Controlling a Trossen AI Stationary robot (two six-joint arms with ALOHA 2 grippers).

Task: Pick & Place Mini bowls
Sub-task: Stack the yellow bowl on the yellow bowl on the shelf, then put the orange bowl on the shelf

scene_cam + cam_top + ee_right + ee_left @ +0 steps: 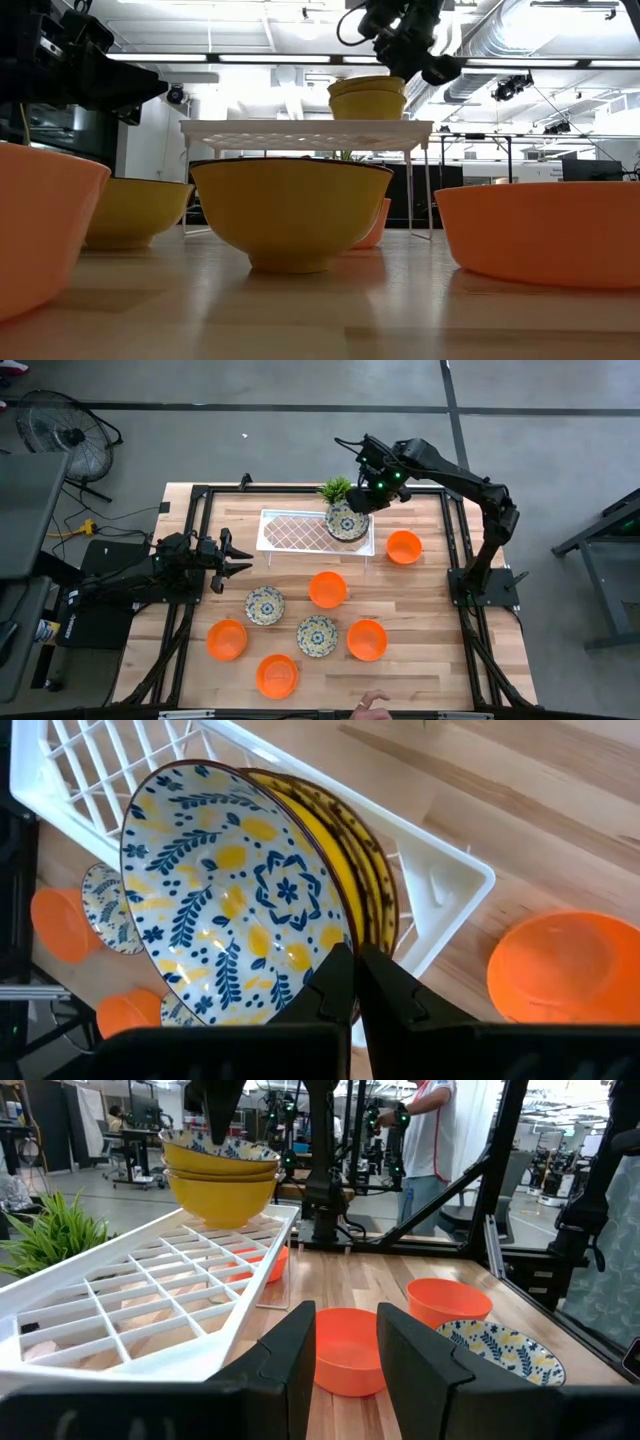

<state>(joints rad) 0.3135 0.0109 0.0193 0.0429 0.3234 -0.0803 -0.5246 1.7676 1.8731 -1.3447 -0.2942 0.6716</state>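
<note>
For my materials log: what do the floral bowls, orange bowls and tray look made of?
Floral bowls: glazed ceramic or melamine, going by the glossy printed inside; can't tell which. Orange bowls: probably plastic, uniform colour with soft sheen. Tray: white moulded plastic lattice, matte.

Grey concrete floor (300, 420), floor fan (60, 435)

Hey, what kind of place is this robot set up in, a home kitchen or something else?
Not a kitchen; most likely a robotics lab or workshop. The wooden table stands on a bare concrete floor, exposed ducts run along the open ceiling, and more equipment frames and a standing person fill the room behind.
</note>
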